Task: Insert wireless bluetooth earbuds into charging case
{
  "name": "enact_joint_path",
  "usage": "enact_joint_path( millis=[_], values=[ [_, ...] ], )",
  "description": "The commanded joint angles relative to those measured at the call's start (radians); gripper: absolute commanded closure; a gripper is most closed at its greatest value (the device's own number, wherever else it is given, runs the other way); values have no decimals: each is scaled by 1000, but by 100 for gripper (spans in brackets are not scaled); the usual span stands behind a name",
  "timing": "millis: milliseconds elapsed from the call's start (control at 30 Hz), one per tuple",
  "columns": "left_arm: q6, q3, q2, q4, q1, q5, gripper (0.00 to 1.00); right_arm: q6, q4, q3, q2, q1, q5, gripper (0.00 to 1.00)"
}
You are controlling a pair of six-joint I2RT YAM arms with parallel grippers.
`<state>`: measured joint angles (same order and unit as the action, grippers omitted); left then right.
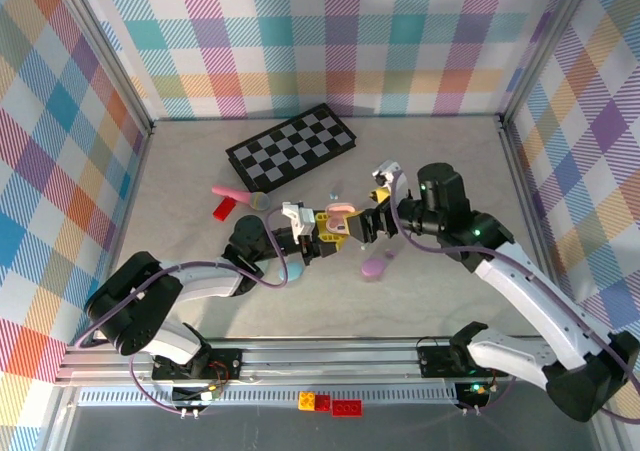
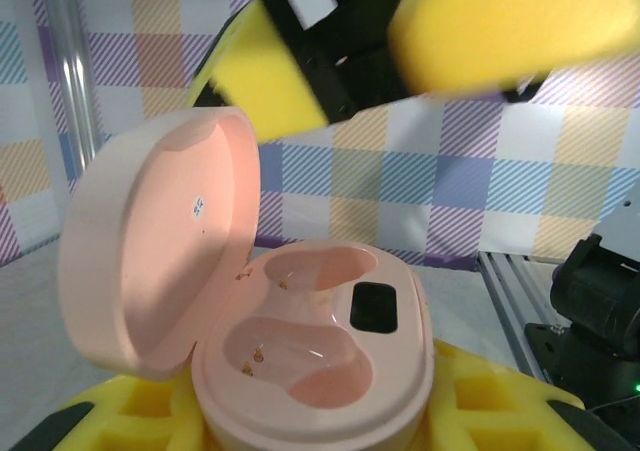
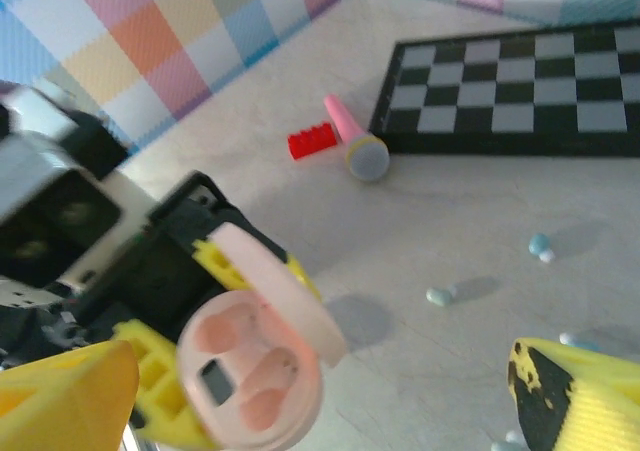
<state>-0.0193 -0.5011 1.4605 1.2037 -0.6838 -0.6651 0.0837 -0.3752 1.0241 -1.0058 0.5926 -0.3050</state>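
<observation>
At centre of the pale, stone-look surface (image 1: 470,161), the left gripper (image 1: 322,229) has its jaws clamped on a glossy pale pink oval plastic charging case (image 2: 310,371). The case is held off the surface w/ its rounded clamshell lid (image 2: 150,241) hinged up to one side. Inside, two smooth moulded wells w/ tiny gold contact dots; a small dark rectangular window sits beside them. Blocky yellow pads (image 2: 500,401) grip the case base on both sides. The right gripper (image 3: 320,396) hovers just beside the case, jaws wide apart. Tiny pale-blue plastic earbuds (image 3: 540,243) lie scattered on the surface, apart from the case & near a matte black-and-white chequered board (image 3: 520,91).
</observation>
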Motion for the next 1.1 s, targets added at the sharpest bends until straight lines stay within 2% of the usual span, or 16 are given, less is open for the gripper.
enact_joint_path(
  millis=[0,133,233,367,433,567,667,767,900,1067],
  values=[
    [-15,23,-37,28,20,-21,65,96,150,-92,89,-51,-56,4],
    [-17,42,-63,13,42,-15,65,334,321,-267,147,-258,-94,4],
    [-25,51,-85,-3,49,-7,65,448,304,-328,112,-376,-54,7],
    [-39,57,-106,-28,52,-1,65,438,204,-313,-45,-412,-25,9],
    [-44,58,-115,-42,54,-1,65,488,146,-278,-148,-418,-3,10],
    [-48,60,-132,-60,53,2,65,556,213,-272,-303,-422,-39,13],
    [-50,63,-139,-69,54,3,65,493,194,-225,-405,-422,-23,21],
    [-50,64,-146,-75,53,1,65,356,63,-127,-491,-414,65,29],
    [-54,75,-165,-103,64,4,65,159,-137,13,-571,-359,270,33],
    [-57,102,-183,-100,108,16,64,1,-288,141,-667,-281,521,40]
  ],
)
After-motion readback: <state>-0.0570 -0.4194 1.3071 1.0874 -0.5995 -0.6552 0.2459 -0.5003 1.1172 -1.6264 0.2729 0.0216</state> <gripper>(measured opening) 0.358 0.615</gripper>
